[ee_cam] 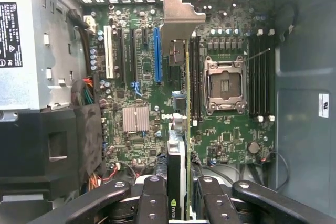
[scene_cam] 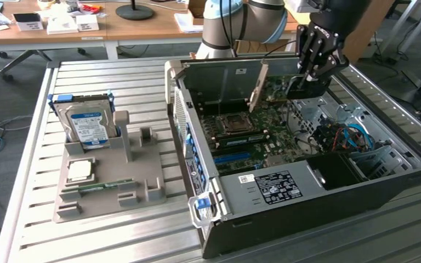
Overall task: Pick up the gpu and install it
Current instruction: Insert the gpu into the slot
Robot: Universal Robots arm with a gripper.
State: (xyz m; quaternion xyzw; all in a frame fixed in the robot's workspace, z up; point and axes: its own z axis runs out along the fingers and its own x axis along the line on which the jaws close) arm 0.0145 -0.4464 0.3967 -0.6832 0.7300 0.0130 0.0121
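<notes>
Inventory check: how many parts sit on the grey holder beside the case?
3: hard drive upright at the far end, processor chip flat midway, memory stick nearest the camera. Drive may hide more.

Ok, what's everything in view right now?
gpu: one, dark, silver bracket, upright over the motherboard
computer case: one, black, open, on the table
motherboard: one, green, inside the case
hard drive: one, silver with blue-white label, standing in the holder
holder: one, grey, on the table beside the case
processor chip: one, silver, lying in the holder
memory stick: one, green, lying in the holder
table: one, silver, slatted, under everything
robot arm: one, grey, reaching into the case
pincer: one, black, shut on the gpu
</notes>
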